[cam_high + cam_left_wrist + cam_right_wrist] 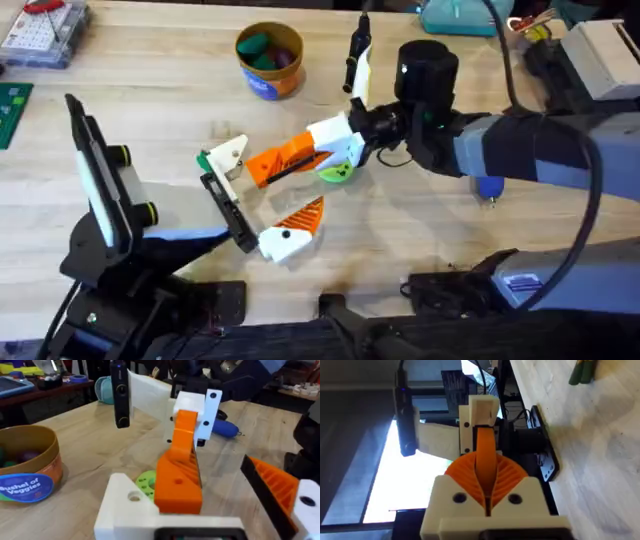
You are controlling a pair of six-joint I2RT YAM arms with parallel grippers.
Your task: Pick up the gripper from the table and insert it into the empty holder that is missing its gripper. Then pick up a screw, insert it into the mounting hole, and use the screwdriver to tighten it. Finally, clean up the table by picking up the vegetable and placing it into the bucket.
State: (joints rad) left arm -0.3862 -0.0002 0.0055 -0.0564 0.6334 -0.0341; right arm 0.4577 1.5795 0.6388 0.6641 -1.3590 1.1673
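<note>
Right arm holds orange gripper near the holder.

Right gripper (322, 148) is clamped on the orange gripper (283, 160), ribbed piece held above the table, pointing to 9 o'clock. Its far end is just short of the cream holder (230, 157) with the green tab; it is not yet seated. The holder sits at the 11 o'clock end of the black bar (228, 208), and the white block with orange wedge (290, 236) at the 5 o'clock end. Left gripper (270, 188) is spread wide, nothing clasped. Lime-green vegetable (338, 173) lies on the table under the right gripper, at 4 o'clock of the held piece. Bucket (269, 60) stands at 12 o'clock of the holder, well apart, toy pieces inside. Blue screwdriver (488, 187) is at 3 o'clock, partly under the right arm.
</note>
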